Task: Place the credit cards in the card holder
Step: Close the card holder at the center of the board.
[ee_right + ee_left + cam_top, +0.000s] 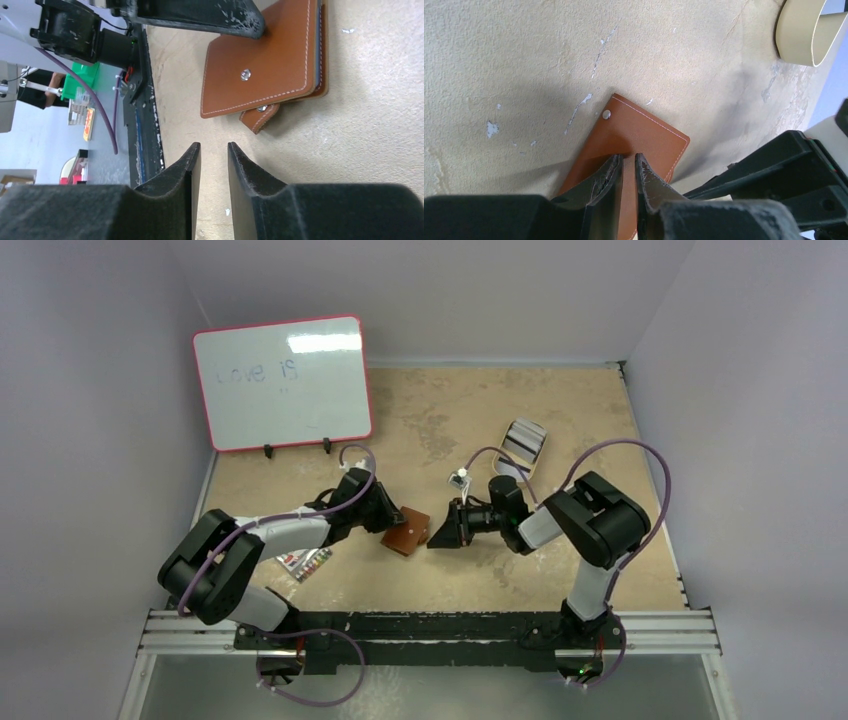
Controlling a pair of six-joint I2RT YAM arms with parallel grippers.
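Two arms meet near the middle of a tan table (600, 420) in the overhead view. The brown card holder (408, 534) lies flat between the left gripper (390, 520) and the right gripper (437, 530). Farther back on the right, a tan tin (543, 450) holds pale, dark-striped credit cards (522, 437). A whiteboard (282, 380) stands at the back left.

From the left wrist, the left gripper (626, 162) sits low over the card holder (639, 132). Its jaws are almost together, and I cannot tell whether they pinch the leather. A metal snap (606, 114) marks one corner.

From the right wrist, the right gripper (214, 150) is slightly parted and empty, near the card holder (265, 60) but not touching it.
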